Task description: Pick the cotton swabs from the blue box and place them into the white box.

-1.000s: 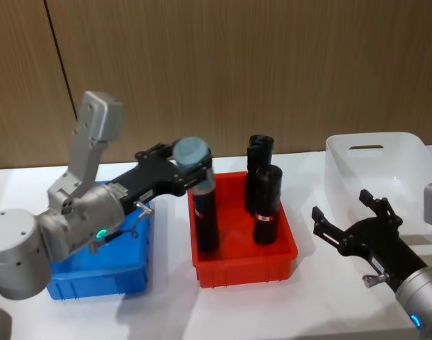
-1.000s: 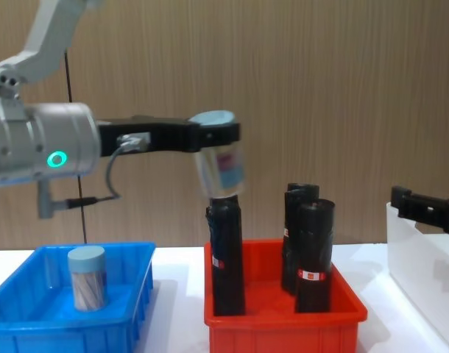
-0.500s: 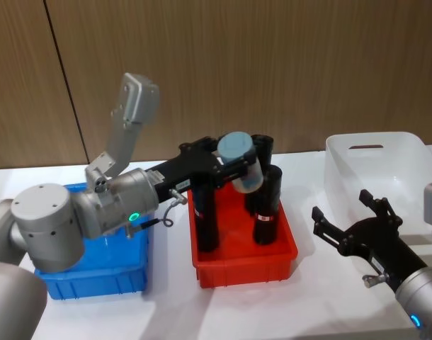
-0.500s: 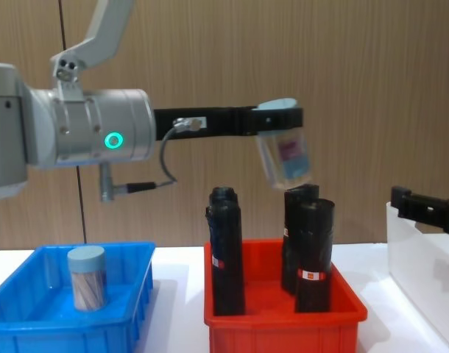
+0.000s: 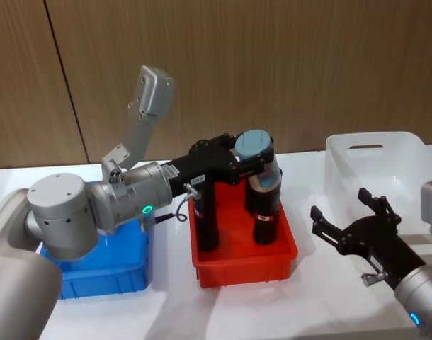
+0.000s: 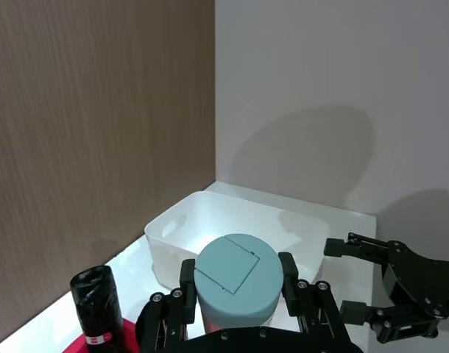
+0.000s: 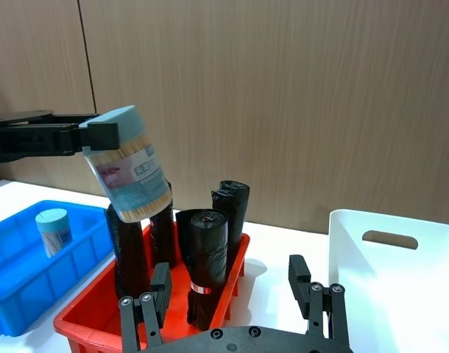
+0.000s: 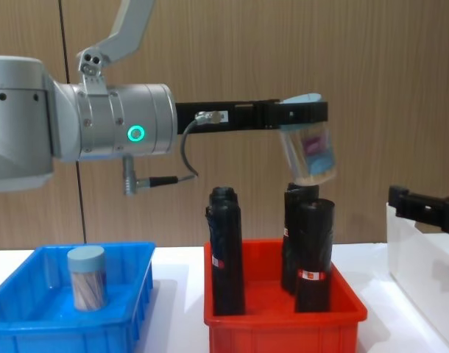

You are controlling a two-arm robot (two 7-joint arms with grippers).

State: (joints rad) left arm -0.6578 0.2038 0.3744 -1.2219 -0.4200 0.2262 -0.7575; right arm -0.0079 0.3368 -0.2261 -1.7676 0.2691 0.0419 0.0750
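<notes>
My left gripper [image 5: 253, 154] is shut on a jar of cotton swabs [image 5: 260, 164] with a grey-blue lid. It holds the jar tilted in the air above the rear black rolls in the red bin. The same held jar [image 8: 310, 151] hangs just over a roll top in the chest view, and its lid [image 6: 237, 276] sits between the fingers. Another swab jar [image 8: 87, 276] stands upright in the blue box [image 8: 33, 323] at the left. The white box [image 5: 336, 177] stands at the far right. My right gripper [image 5: 340, 204] hovers open in front of the white box, holding nothing.
A red bin [image 5: 244, 265] between the blue and white boxes holds four tall black rolls [image 5: 205, 219] standing upright. Bare white tabletop [image 5: 308, 304] lies in front of the bins. A wooden wall runs behind the table.
My left arm has carried the held jar to the right, from above the red bin's left rolls to above its rear rolls. The right gripper has stayed in place.
</notes>
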